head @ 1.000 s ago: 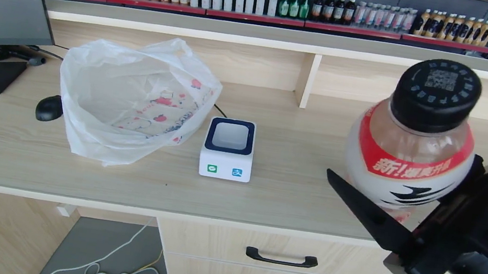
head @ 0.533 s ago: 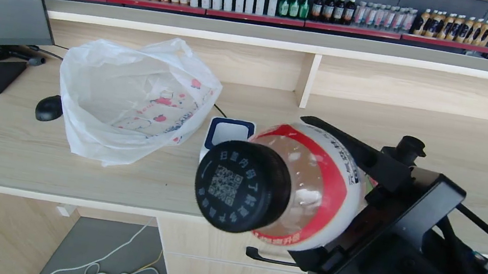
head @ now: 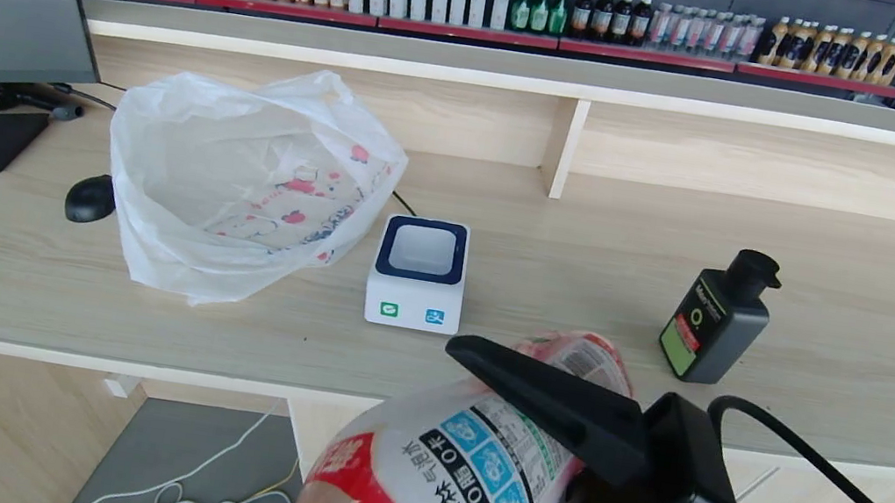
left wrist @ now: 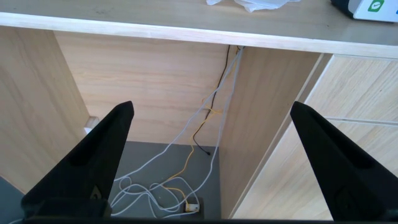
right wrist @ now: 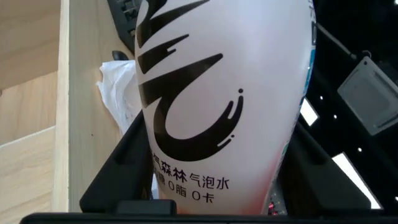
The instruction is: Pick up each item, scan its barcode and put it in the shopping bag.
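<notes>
A store checkout counter (head: 594, 220), seen from above. The right gripper (head: 476, 416) hangs over the counter's front edge, ahead of the scanner (head: 418, 272), its two black fingers pinching a drink bottle (head: 422, 479) across the narrower part near its base. The bottle is in the air, tipped well over, with its neck end lower and toward the camera. Its printed panel and barcode face upward. The right arm comes in from the counter's front right corner, wrist rolled so one finger lies along the top of the bottle.

The bottle looks like smooth, rounded plastic in a glossy sleeve, so it is probably slippery and, if full, fairly heavy. The belly seems the surest place to hold it, since the curve narrows toward either end.

The left gripper (left wrist: 211, 109) hangs below counter level in front of the cabinet, fingers spread wide and holding nothing.

A white bag (head: 246, 177) stands open toward the counter's left end. A dark pump bottle (head: 714, 327) stands upright toward the right end.
</notes>
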